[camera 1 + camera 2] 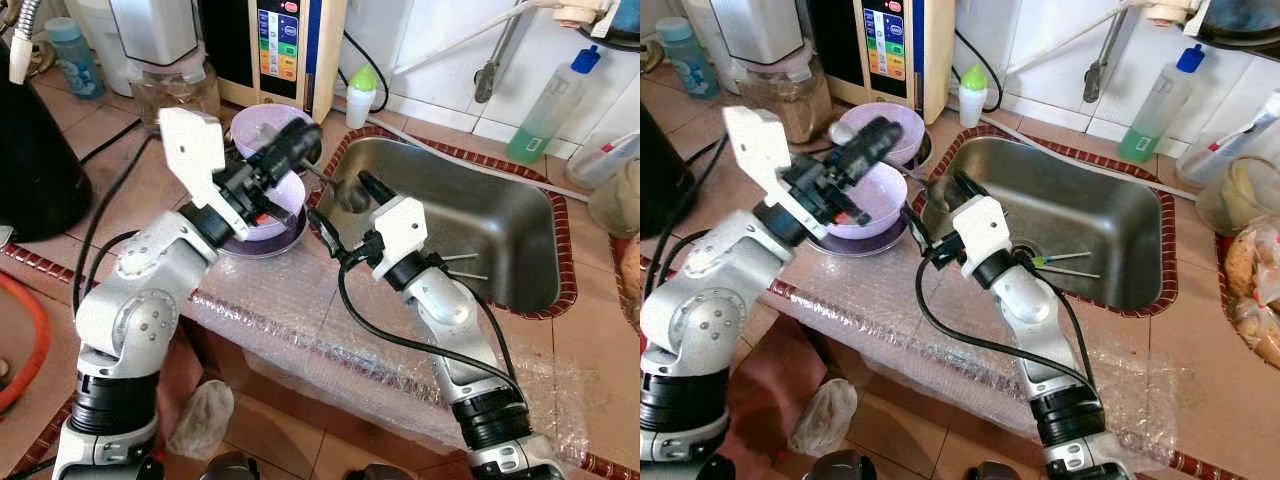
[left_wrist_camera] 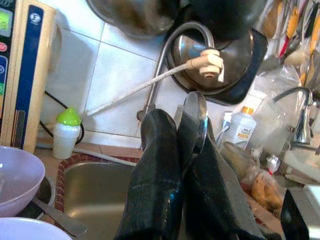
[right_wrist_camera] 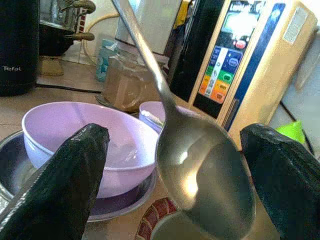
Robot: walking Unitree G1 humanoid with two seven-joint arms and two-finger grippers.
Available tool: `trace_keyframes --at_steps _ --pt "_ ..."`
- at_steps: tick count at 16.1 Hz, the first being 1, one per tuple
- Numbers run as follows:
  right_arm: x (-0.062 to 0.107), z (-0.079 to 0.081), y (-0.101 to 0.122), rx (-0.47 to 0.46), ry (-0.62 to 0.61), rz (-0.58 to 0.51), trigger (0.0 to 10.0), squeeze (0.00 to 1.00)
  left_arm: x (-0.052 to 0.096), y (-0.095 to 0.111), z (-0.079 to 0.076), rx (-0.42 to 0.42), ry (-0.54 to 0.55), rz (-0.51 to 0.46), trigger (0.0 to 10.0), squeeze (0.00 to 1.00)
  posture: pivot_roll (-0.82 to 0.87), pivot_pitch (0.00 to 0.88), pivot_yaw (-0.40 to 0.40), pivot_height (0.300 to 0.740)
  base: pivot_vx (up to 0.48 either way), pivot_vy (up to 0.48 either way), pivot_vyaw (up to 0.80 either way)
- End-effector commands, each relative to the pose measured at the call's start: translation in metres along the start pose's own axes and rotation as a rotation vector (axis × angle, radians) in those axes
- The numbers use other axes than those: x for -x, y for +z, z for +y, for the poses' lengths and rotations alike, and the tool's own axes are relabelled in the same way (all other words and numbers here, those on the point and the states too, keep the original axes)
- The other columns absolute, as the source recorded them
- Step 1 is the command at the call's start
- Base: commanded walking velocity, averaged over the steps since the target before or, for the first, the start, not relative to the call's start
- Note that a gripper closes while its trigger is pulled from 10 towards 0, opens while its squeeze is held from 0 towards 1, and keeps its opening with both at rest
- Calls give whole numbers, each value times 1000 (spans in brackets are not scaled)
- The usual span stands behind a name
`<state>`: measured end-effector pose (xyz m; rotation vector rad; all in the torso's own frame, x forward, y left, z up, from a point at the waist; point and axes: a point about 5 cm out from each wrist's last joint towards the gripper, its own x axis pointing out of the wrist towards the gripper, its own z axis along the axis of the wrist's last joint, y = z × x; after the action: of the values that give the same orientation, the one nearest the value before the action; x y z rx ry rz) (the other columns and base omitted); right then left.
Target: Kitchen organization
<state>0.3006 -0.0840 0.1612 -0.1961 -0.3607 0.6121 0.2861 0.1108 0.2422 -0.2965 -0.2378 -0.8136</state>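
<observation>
Left of centre, the left claw is clamped on a spoon above the purple bowls on the bench. At centre, the right claw gapes empty beside the sink, where utensils remain; sorting looks barely begun.

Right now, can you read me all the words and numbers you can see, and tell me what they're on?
"Tefal": on the black kettle.
Coloured buttons and small display on the beige machine: print too blurred to read.
White bottle with an orange cap: label too small to read.
Round mark at the top of the machine's blue strip, seen in the left wrist view: cannot be made out.
</observation>
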Motion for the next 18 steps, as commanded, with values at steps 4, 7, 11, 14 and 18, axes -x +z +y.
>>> trace_keyframes --at_steps 4,7,11,14,18 --pt "-3 -4 10 44 20 -49 0 0 -9 -19 -8 -13 -53 52 0 0 47 28 -11 740 0 0 0" --pt "-2 -3 8 56 39 -39 0 0 -9 -33 -9 -26 -56 93 0 0 42 29 -9 740 0 0 0" --pt "-3 -8 9 47 78 -36 0 0 -8 -43 -6 -88 -49 133 0 0 42 29 -8 740 0 0 0" --pt "0 -1 -2 4 160 30 0 0 -10 -43 -7 -73 -49 119 0 0 43 29 -5 740 0 0 0" --pt "4 6 -15 -4 225 104 0 0 -11 -45 -8 -80 -62 120 0 0 35 34 5 740 0 0 0"
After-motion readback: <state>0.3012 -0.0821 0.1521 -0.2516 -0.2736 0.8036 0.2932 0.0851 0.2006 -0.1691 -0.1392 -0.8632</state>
